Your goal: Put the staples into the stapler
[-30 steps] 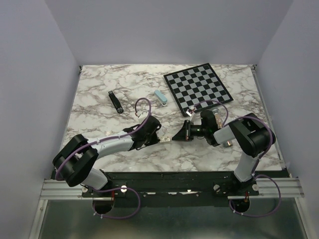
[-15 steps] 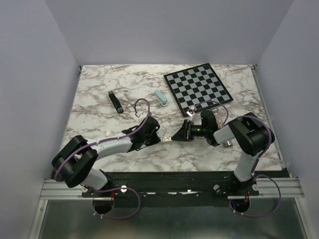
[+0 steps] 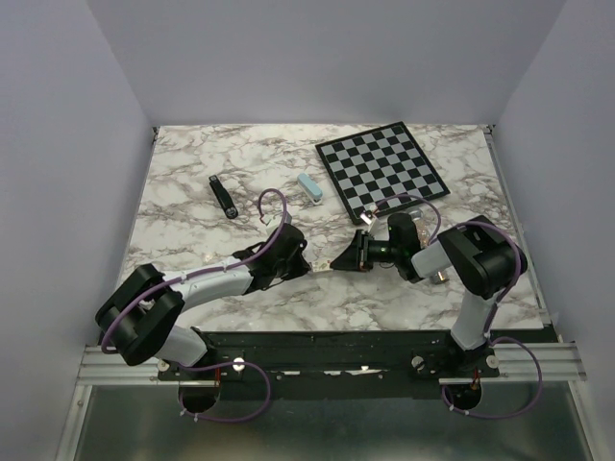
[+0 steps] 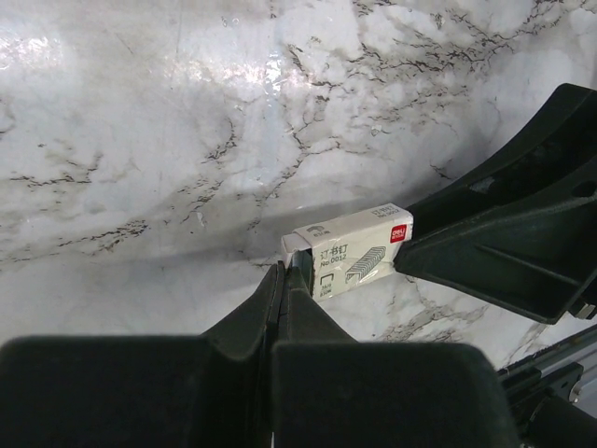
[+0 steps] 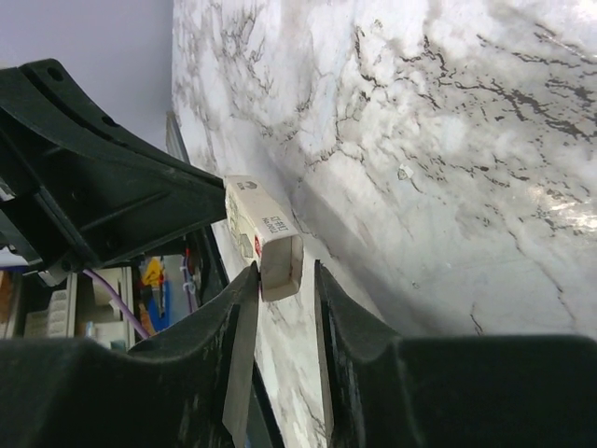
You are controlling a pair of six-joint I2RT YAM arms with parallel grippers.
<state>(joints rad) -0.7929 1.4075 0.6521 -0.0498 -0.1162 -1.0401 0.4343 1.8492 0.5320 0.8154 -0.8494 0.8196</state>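
Note:
The stapler [image 3: 223,198], slim and black, lies on the marble table at the back left, away from both grippers. A small cream staple box [image 4: 353,251] is held just above the table between the two grippers [image 3: 324,268]. My left gripper [image 4: 283,273] is shut on the box's left end, by its opened flap. My right gripper [image 5: 284,273] is open around the box's other end [image 5: 270,245]; one finger touches it and there is a gap at the other. That end looks hollow. The staples are hidden.
A checkerboard [image 3: 380,169] lies at the back right. A light blue block [image 3: 309,188] lies left of it. A clear tube [image 3: 424,233] lies by the right arm. The table's near edge and rail are just in front of the grippers.
The left gripper and the box have shifted slightly right toward the right gripper. Otherwise the arms hold about the same pose.

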